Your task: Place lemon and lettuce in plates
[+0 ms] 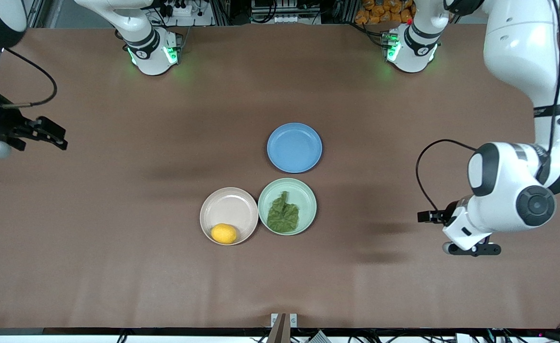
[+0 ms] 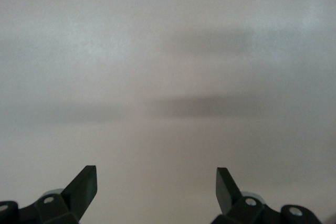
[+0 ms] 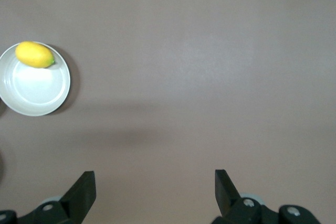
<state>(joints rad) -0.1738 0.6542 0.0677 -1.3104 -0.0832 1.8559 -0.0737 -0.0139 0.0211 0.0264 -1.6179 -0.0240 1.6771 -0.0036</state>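
The lemon lies in the pale beige-pink plate, at the plate's edge nearest the front camera. The lettuce lies in the mint green plate, which touches the beige-pink plate. My left gripper is open and empty over bare table toward the left arm's end; its wrist view shows the gripper over table only. My right gripper is open and empty at the right arm's end of the table. Its wrist view shows the gripper, the lemon and its plate.
An empty blue plate sits just farther from the front camera than the mint green plate. The brown table is bare around the three plates.
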